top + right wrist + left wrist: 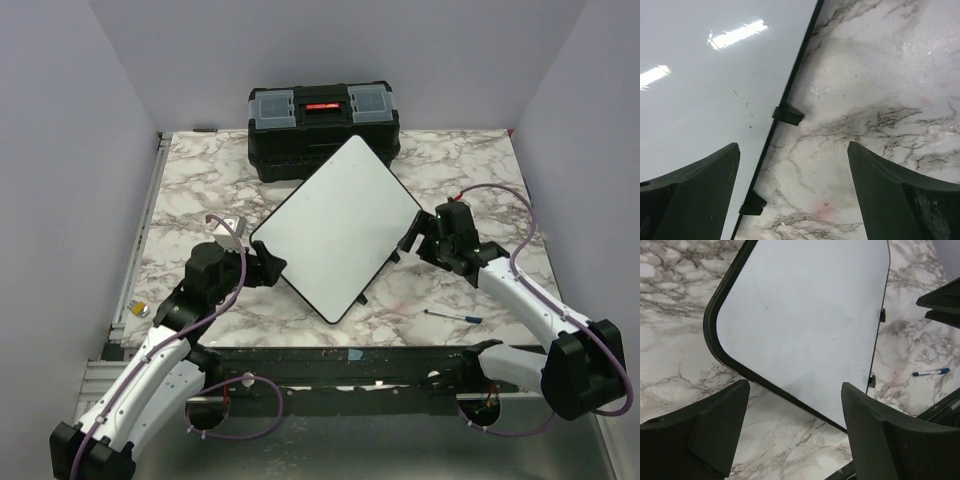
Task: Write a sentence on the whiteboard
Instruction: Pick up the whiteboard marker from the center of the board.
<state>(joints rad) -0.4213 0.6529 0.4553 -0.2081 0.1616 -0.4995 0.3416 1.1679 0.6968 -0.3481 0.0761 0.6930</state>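
The whiteboard [338, 225] leans against the toolbox on the marble table, turned like a diamond, its white face blank; no sentence shows on it. It also shows in the left wrist view [805, 315] and the right wrist view [705, 85]. My left gripper [272, 262] is open and empty at the board's left corner; its fingers [720, 425] straddle the rim. My right gripper [415, 238] is open and empty at the board's right edge, one fingertip over the board. A blue marker [452, 316] lies on the table near the right arm, also in the left wrist view [931, 372].
A black toolbox [322, 128] with a red handle stands at the back, touching the board's far corner. Grey walls close in both sides. A black rail [350, 360] runs along the table's near edge. A small yellow-and-white item [136, 310] sits at the left edge.
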